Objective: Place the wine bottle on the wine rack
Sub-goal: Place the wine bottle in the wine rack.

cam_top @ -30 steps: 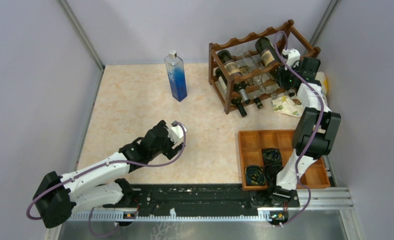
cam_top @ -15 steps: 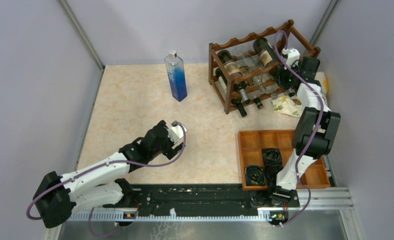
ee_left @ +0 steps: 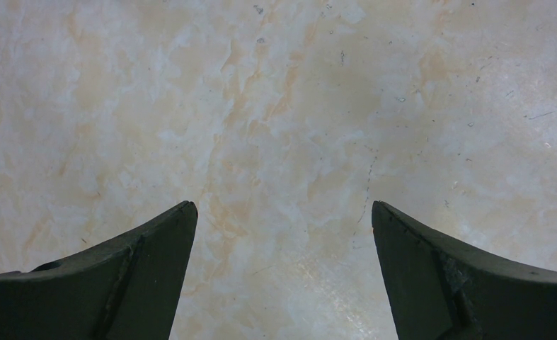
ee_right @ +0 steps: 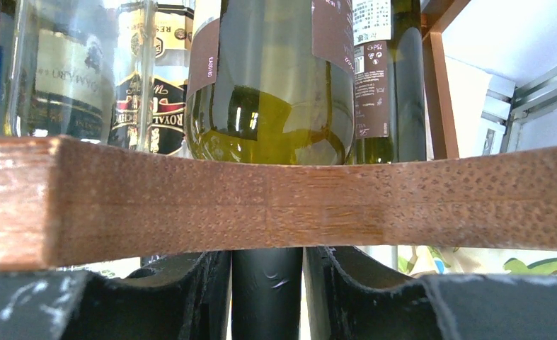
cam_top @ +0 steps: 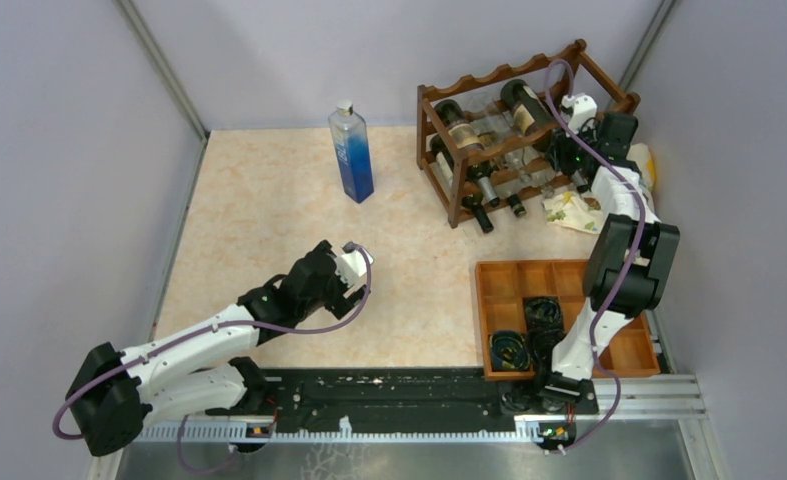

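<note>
- The wine bottle lies on the upper tier of the wine rack. In the right wrist view a wooden rail crosses just in front of its shoulder.
- The right gripper is closed narrowly on the dark neck, one finger against each side, close under that rail.
- The left gripper is spread wide and holds nothing — it hovers over the table.
- Risk, as I judge it: if the bottle is not seated in the scallops at release, it may roll against its neighbours. The fingers may also catch the rail on the way out and drag the rack.
- Count: one rack, one compartment tray, one blue bottle standing apart, two arms. The rack holds at least four bottles — I cannot tell the exact number.
</note>
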`<act>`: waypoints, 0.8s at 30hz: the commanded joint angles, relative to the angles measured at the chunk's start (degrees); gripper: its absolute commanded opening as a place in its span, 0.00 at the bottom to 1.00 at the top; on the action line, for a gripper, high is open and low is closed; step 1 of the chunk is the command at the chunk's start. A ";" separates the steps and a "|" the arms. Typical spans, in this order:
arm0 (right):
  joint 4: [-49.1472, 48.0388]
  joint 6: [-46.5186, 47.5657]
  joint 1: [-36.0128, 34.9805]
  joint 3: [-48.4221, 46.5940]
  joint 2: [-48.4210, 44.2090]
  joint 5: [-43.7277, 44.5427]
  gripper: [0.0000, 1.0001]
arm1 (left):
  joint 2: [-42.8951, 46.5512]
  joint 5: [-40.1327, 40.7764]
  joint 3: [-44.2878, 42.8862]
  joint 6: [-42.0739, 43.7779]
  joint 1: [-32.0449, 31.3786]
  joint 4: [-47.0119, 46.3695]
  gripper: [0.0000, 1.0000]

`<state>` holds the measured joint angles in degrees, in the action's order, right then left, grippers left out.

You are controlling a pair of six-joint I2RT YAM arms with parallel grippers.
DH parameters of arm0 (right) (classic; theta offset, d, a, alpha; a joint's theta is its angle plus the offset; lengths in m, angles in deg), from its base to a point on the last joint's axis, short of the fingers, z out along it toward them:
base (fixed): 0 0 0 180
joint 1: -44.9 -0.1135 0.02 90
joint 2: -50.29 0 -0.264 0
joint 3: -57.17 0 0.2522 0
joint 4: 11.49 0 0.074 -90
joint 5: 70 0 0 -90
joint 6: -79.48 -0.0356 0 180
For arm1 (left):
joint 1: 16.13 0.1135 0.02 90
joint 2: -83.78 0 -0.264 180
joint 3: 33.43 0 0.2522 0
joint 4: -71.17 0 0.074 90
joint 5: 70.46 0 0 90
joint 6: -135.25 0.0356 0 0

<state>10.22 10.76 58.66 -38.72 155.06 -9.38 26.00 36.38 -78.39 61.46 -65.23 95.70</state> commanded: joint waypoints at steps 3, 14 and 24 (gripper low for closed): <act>-10.42 -0.71 -1.54 -0.71 -1.80 -2.06 0.36 | -0.23 -0.93 -0.41 0.40 0.19 0.15 0.99; -13.22 -3.84 -0.70 2.32 -4.22 -2.05 0.43 | -0.47 -1.03 -0.59 0.40 0.22 0.18 0.99; -10.38 -3.11 2.78 5.34 -9.51 -5.42 0.53 | -0.17 -1.48 -0.85 0.41 0.21 0.61 0.99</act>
<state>1.50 7.42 59.77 -34.18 152.24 -11.42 25.74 35.85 -78.39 61.46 -65.23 95.74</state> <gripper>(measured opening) 0.513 0.987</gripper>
